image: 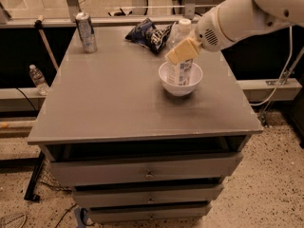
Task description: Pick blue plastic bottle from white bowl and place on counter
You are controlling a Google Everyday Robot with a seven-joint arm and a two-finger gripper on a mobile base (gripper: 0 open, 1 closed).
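The blue plastic bottle (181, 73) stands upright in the white bowl (180, 89), its white cap (184, 23) above the rim. The bowl sits on the right half of the grey counter (109, 99). My gripper (183, 51), tan at its tip on a white arm reaching in from the upper right, is at the bottle's upper body, crossing in front of it just above the bowl. The part of the gripper behind the bottle is hidden.
A silver can (86, 32) stands at the counter's back left. A dark blue snack bag (149, 34) lies at the back, just left of the bottle. A small water bottle (37, 79) stands on a ledge to the left. Three drawers (147, 172) lie below the top.
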